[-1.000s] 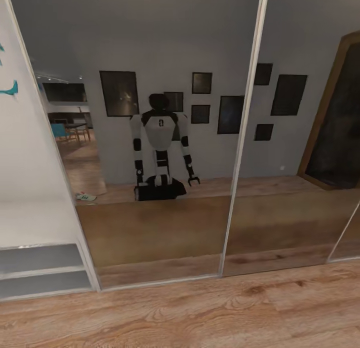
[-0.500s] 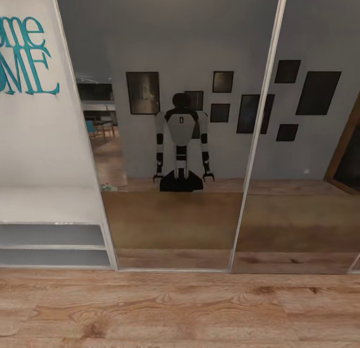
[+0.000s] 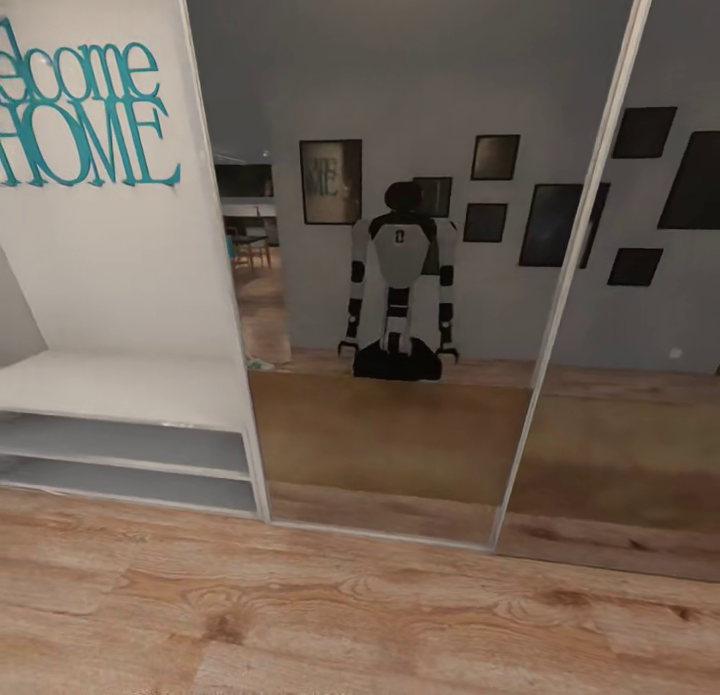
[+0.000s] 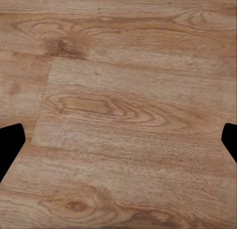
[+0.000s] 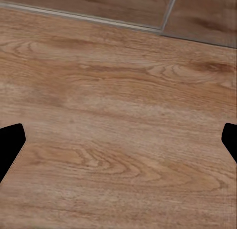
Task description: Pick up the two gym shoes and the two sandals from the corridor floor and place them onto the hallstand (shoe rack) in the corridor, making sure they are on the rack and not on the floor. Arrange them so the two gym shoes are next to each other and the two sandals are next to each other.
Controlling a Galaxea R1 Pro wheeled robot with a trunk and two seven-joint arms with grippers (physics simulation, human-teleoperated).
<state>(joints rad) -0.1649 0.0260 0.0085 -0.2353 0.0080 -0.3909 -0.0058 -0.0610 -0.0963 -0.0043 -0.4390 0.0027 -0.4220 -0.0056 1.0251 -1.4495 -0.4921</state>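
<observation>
Head view: the robot faces a wall of mirrored sliding doors (image 3: pixel 400 275) with pale metal frames. Its own reflection (image 3: pixel 398 285) stands in the left door panel: white torso, dark head, both arms hanging down at its sides, dark base on the floor. The reflected wall behind it carries several dark framed pictures (image 3: pixel 330 180).

At left of the mirror is the hallstand (image 3: pixel 120 390), pale grey-white, with a flat bench top and two open shelf levels under it. Both levels and the top look bare in the part that shows. Above it, teal lettering (image 3: pixel 85 115) reads "...elcome HOME" on the white back panel.

Corridor floor (image 3: pixel 350 615): light-brown wood-grain planks running across the foreground, up to the mirror track.

A small pale object with a green tint (image 3: pixel 258 363) appears in the mirror at the frame edge, low on the reflected floor; too small to identify.

Left wrist view: left gripper (image 4: pixel 118 145) above bare planks, dark fingertips at opposite edges, spread wide, nothing between them.

Right wrist view: right gripper (image 5: pixel 118 145) likewise spread wide, nothing held, above planks near the mirror track (image 5: pixel 98 19).
</observation>
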